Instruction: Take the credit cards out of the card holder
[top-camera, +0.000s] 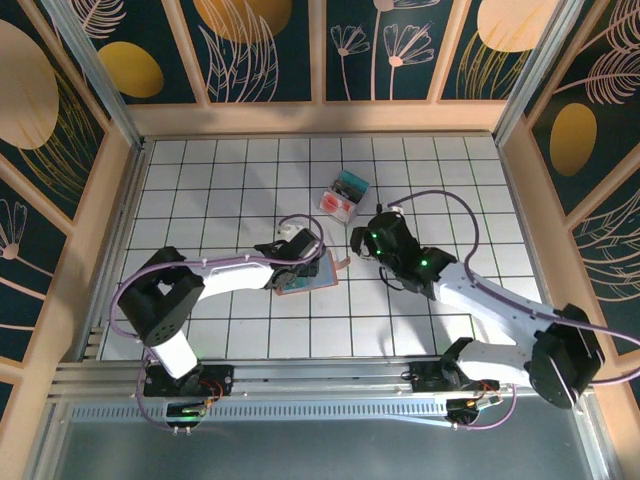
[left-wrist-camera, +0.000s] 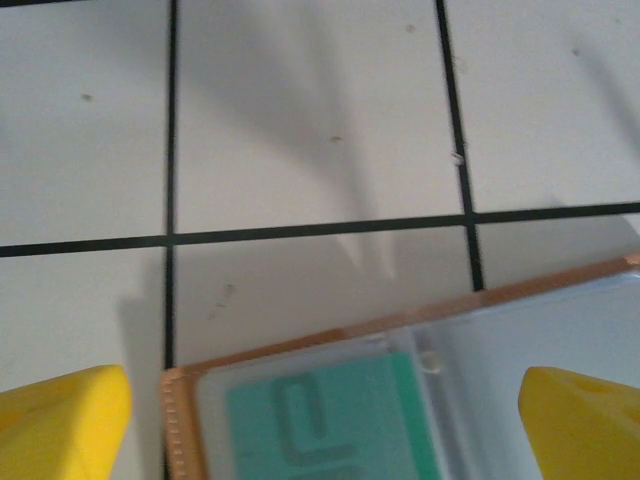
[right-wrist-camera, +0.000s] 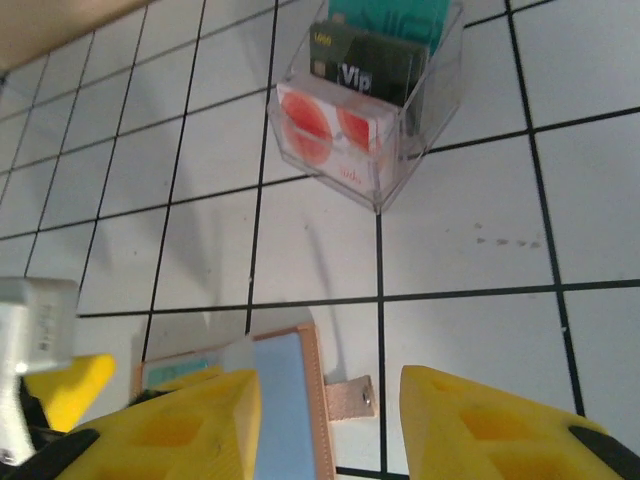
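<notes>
Both left gripper (left-wrist-camera: 325, 410), right gripper (right-wrist-camera: 330, 390) gaping — card holder (right-wrist-camera: 283, 392) lengthwise left-right, tab (right-wrist-camera: 350, 398) rightward.

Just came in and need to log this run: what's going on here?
Two robot arms are working on an open card holder lying flat on the tiled table. The left gripper, fingers wide apart, hangs over one corner, where a teal card sits in a clear pocket. The right gripper, fingers apart too, is in the air to the right of the holder's small brown tab and grips nothing. A clear box with other cards stands farther back.
</notes>
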